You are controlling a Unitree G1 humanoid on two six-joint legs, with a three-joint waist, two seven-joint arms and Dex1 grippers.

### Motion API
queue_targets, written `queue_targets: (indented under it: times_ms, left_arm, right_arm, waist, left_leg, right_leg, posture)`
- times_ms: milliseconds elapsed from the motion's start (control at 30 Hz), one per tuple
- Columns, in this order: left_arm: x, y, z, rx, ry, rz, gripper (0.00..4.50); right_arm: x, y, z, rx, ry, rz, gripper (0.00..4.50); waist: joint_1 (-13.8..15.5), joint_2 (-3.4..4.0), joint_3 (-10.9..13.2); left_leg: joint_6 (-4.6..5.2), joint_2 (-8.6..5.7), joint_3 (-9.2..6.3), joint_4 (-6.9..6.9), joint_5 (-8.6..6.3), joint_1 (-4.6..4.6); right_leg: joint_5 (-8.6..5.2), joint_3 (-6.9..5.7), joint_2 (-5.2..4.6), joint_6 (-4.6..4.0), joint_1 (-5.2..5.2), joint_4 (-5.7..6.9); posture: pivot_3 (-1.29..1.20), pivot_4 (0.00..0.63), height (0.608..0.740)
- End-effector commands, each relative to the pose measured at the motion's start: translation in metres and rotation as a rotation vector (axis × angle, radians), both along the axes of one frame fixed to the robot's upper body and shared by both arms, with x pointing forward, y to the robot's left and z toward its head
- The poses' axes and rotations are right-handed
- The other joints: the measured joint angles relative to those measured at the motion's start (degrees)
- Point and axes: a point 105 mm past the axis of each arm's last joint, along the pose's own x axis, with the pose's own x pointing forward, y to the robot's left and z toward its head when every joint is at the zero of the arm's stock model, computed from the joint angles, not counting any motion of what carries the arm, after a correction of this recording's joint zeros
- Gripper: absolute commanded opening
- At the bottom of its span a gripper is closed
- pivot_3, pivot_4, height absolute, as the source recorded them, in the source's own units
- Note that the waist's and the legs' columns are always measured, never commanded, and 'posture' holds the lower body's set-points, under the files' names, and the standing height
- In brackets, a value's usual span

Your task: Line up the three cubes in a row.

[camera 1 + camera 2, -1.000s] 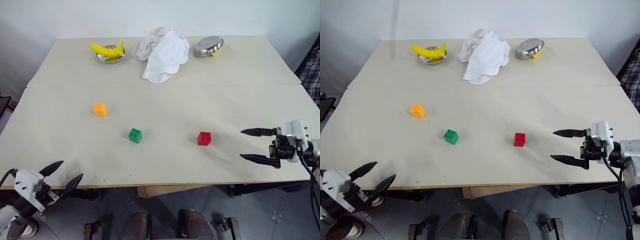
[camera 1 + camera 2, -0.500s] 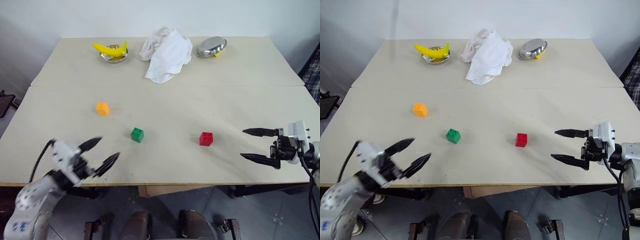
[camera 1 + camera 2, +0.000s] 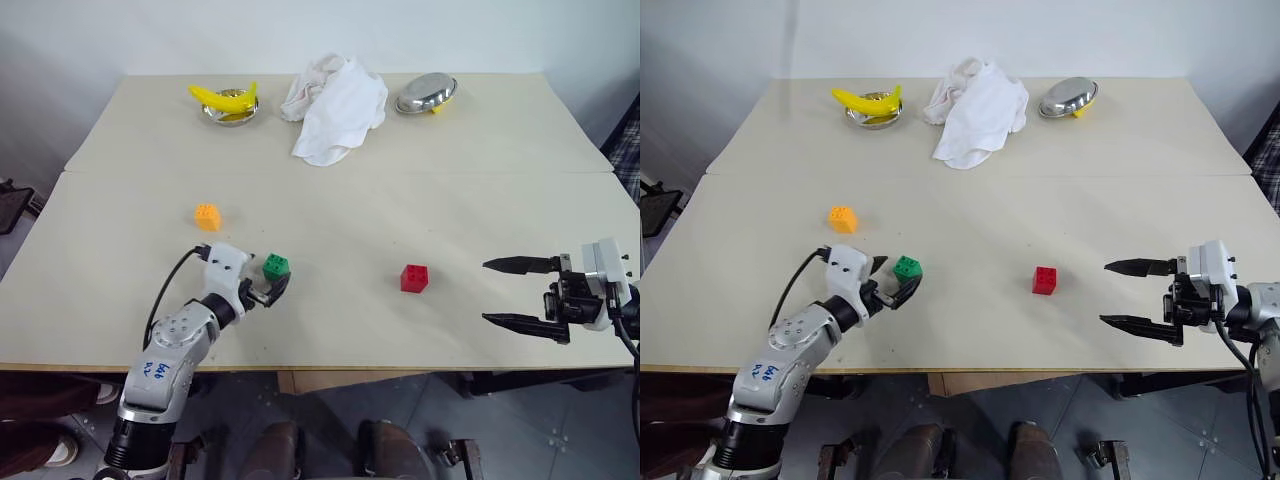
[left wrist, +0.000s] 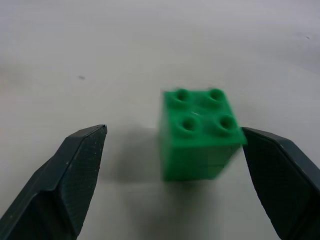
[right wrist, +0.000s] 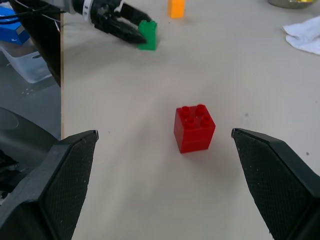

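The green cube (image 3: 276, 265) is seen upright, studs up, on the near left part of the bench (image 3: 330, 200). It sits between the spread jaws of the left gripper (image 3: 266, 287); in the left wrist view one finger (image 4: 270, 180) lies just beside the cube's side, whether touching cannot be told, and the other finger (image 4: 70, 175) stands clearly apart from it. The cube is not pinched.

The orange cube (image 3: 207, 215) is found farther back and to the left of the green one, well apart from it. The red cube (image 3: 414, 278) rests to the right of the green one, near the middle of the bench, at about the same depth. The three cubes are not in a straight row.

The right gripper (image 3: 515, 293) is held over the bench's near right edge, pointing left toward the red cube, its jaws spread wide and nothing between them.

At the far edge are noted a yellow banana (image 3: 222, 97) in a small metal bowl (image 3: 228, 115), a crumpled white cloth (image 3: 335, 95), and a second, tilted metal bowl (image 3: 425, 93).
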Motion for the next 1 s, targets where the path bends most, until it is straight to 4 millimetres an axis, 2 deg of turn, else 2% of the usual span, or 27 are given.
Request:
queue_targets:
  times_ms: [33,167,267,400,500,633,833,1000]
  left_arm:
    - [0.0,-0.004,0.004,-0.002,-0.019,-0.016,3.67]
    - [0.001,-0.004,0.005,0.007,-0.03,-0.03,2.37]
    - [-0.003,-0.015,0.012,0.011,-0.077,-0.143,1.5]
    - [-0.01,-0.037,0.026,0.045,-0.163,-0.403,1.49]
    - [-0.016,-0.057,0.031,0.155,-0.251,-0.678,1.49]
    - [-0.003,-0.082,0.028,0.29,-0.28,-0.928,1.49]
    - [0.03,-0.11,0.022,0.363,-0.216,-1.034,1.49]
    - [0.038,-0.117,0.015,0.386,-0.179,-1.071,1.49]
  right_arm:
    - [-0.003,-0.001,0.005,0.007,-0.031,-0.011,4.5]
    - [-0.006,-0.002,0.001,0.006,-0.026,-0.03,4.5]
    - [-0.01,-0.008,-0.003,-0.002,-0.017,-0.061,4.5]
    - [-0.018,-0.023,-0.007,-0.014,-0.004,-0.124,4.5]
    - [-0.024,-0.035,-0.009,-0.033,0.013,-0.172,4.5]
    - [-0.031,-0.044,-0.009,-0.039,0.02,-0.219,4.5]
    - [-0.043,-0.04,-0.006,-0.027,0.023,-0.237,4.5]
    - [-0.052,-0.035,-0.003,-0.015,0.031,-0.249,4.5]
  waist:
    - [0.04,-0.02,0.01]
    - [0.03,-0.02,0.01]
    - [0.12,-0.02,0.01]
    - [0.26,-0.03,0.02]
    - [0.32,-0.02,0.02]
    - [0.58,-0.03,0.02]
    - [0.96,-0.13,0.08]
    - [1.04,-0.28,0.17]
  left_leg:
    - [0.0,0.0,0.0,0.01,0.0,0.0]
    - [0.0,0.0,0.0,0.01,0.0,0.0]
    - [0.0,0.0,-0.01,0.01,0.0,0.0]
    - [-0.01,-0.02,0.0,0.02,0.01,0.0]
    - [-0.02,-0.04,0.03,0.02,0.02,0.0]
    - [0.0,-0.08,0.1,0.02,0.05,0.01]
    - [0.08,-0.08,0.24,0.0,0.09,-0.01]
    - [0.12,-0.07,0.34,-0.03,0.1,-0.02]
  right_leg:
    - [0.0,0.0,0.0,0.0,0.0,0.0]
    - [0.0,0.0,-0.01,0.0,0.0,-0.01]
    - [0.0,0.0,-0.01,0.0,0.0,-0.01]
    - [0.0,-0.01,-0.01,0.0,0.01,-0.05]
    - [0.0,-0.01,-0.01,0.0,0.01,-0.11]
    - [0.0,-0.06,0.04,0.0,0.04,-0.15]
    - [0.04,-0.54,0.2,0.1,0.0,0.01]
    - [0.05,-0.56,0.18,0.12,-0.07,0.07]
  posture:
    - [0.0,0.15,0.74]
    - [0.0,0.15,0.74]
    - [0.0,0.15,0.74]
    - [0.0,0.15,0.74]
    - [0.0,0.15,0.74]
    - [0.0,0.15,0.74]
    - [0.0,0.15,0.74]
    - [0.0,0.15,0.74]
